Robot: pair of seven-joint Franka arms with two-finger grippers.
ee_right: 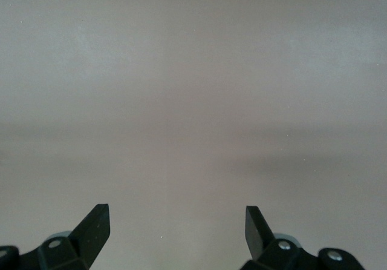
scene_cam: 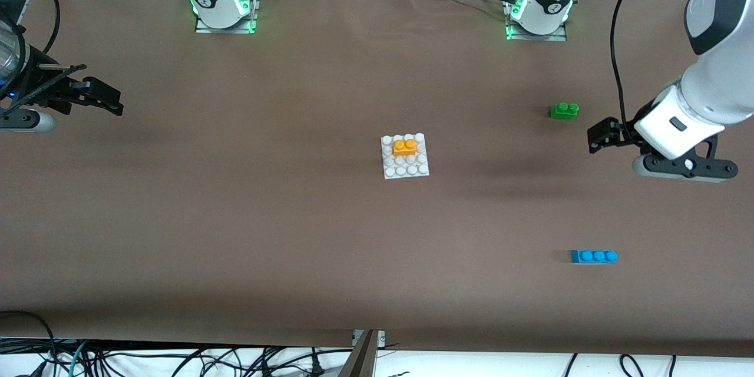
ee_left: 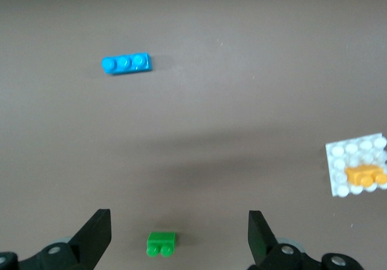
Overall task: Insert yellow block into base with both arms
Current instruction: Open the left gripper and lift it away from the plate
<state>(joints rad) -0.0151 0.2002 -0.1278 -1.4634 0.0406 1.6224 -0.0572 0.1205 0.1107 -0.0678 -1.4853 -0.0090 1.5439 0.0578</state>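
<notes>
At the middle of the brown bench [scene_cam: 294, 218], the yellow block [scene_cam: 404, 146] sits pressed onto the base [scene_cam: 405, 156], in the stud rows farther from the front camera. Its two studs face up, and its long axis runs along the length of the bench, from one arm's end toward the other, parallel to the base's edge. The base lies flat, slightly turned against the bench edge, with bare white studs showing on the rows nearer the camera.

The green two-stud brick [scene_cam: 564, 110] lies well apart toward the left arm's end, a little farther from the camera than the base. The blue three-stud brick [scene_cam: 594, 256] lies at the same end, nearer the camera, its long axis also along the bench.

The left pincer [scene_cam: 595, 141] hangs over the bench near the green brick, released, its fingers [ee_left: 97, 230] spread wide with nothing between them. The right pincer [scene_cam: 112, 100] hangs over bare bench at the right arm's end, likewise released, fingers [ee_right: 97, 224] wide apart and holding nothing.
</notes>
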